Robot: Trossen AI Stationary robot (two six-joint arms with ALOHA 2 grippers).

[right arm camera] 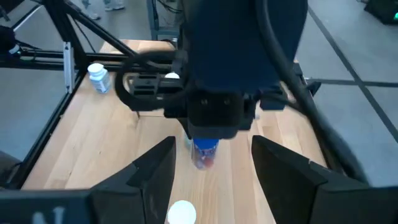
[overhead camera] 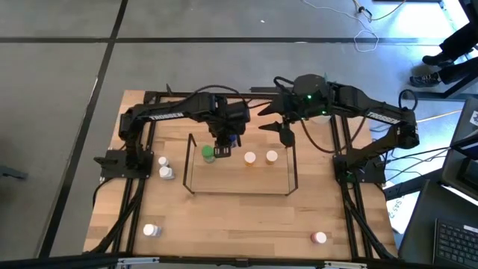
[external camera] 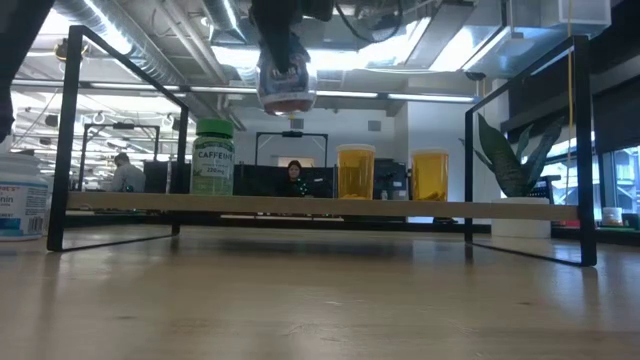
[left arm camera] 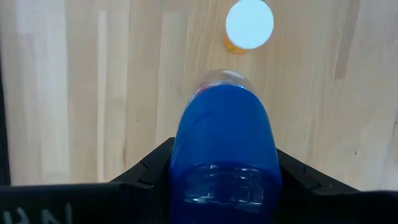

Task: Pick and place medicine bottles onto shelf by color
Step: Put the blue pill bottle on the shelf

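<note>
My left gripper (overhead camera: pixel 224 143) hangs over the shelf (external camera: pixel 520 209), shut on a blue medicine bottle (left arm camera: pixel 227 140) whose clear lower end (external camera: pixel 287 88) shows red contents. The bottle is well above the shelf board. On the board stand a green bottle (external camera: pixel 213 157) and two orange bottles with white caps (external camera: pixel 356 172) (external camera: pixel 431 175). The blue bottle hangs between the green one and the nearer orange one (left arm camera: pixel 249 25). My right gripper (right arm camera: pixel 211 180) is open and holds nothing; it hovers at the shelf's far right (overhead camera: pixel 286 134), facing the left gripper. My left gripper pinches the blue bottle's upper body (left arm camera: pixel 186 168) between its two fingers (left arm camera: pixel 149 171), one on each side. The fingers come from above, pointing steeply down. The bottle hangs roughly upright below them, bottom end down, clear of the shelf.
Two white bottles (overhead camera: pixel 163 167) stand left of the shelf, and one shows at the edge of the low view (external camera: pixel 20 200). Another white bottle (overhead camera: pixel 151 230) and a pink-red-capped one (overhead camera: pixel 320 237) sit near the table's front edge. The shelf's upright wire ends (external camera: pixel 65 140) flank the board.
</note>
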